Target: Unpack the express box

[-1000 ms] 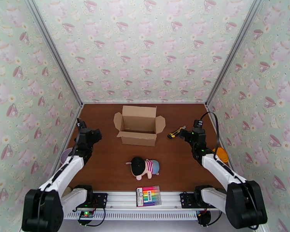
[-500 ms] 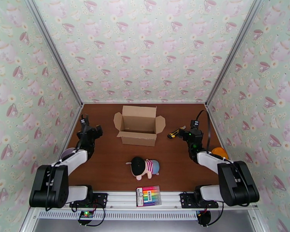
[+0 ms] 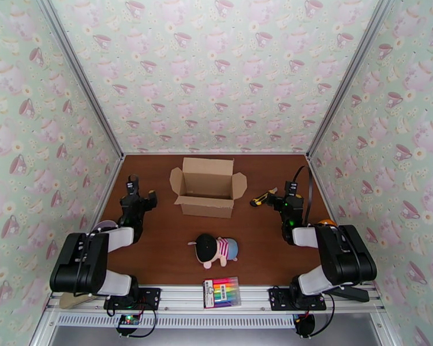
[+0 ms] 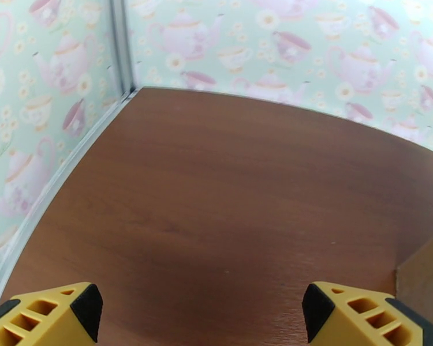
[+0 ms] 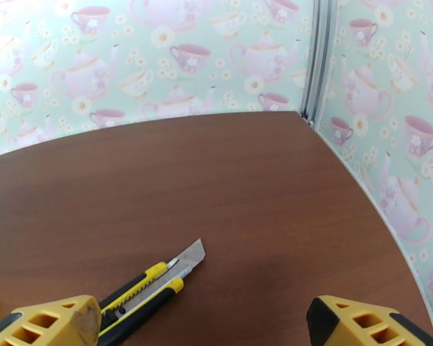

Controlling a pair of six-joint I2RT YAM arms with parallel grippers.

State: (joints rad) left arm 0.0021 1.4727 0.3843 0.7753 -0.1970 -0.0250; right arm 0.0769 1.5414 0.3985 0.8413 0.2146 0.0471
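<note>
1. Our left fingers [image 4: 49,315] stand spread to their full width with only bare desk [image 4: 216,197] between them; they have hold of nothing
2. Our right fingers [image 5: 49,321] are just as wide apart and likewise empty. The utility knife [image 5: 147,289] lies on the desk just ahead of the left-hand one, blade out, and we cannot tell if it touches
3. Further out, the express box [image 3: 208,194] sits at the middle of the desk toward the back wall, all four flaps folded outward. What we see of its inside looks empty. From the left wrist a brown cardboard edge shows at the right margin
4. In front of the box lie a plush toy [image 3: 215,249] and, at the near edge, a marker pack [image 3: 222,291], both well apart from the carton
5. We judge the unpacking to be finished or nearly so, with both arms being parked. Any next move calls only for settling them at rest, or a look into the box to confirm nothing is left inside
6. Against a second ago, both arms have moved a little inward, elbows now low by the rail. The fingers are as wide as before, and box, toy, knife and markers have not shifted
</note>
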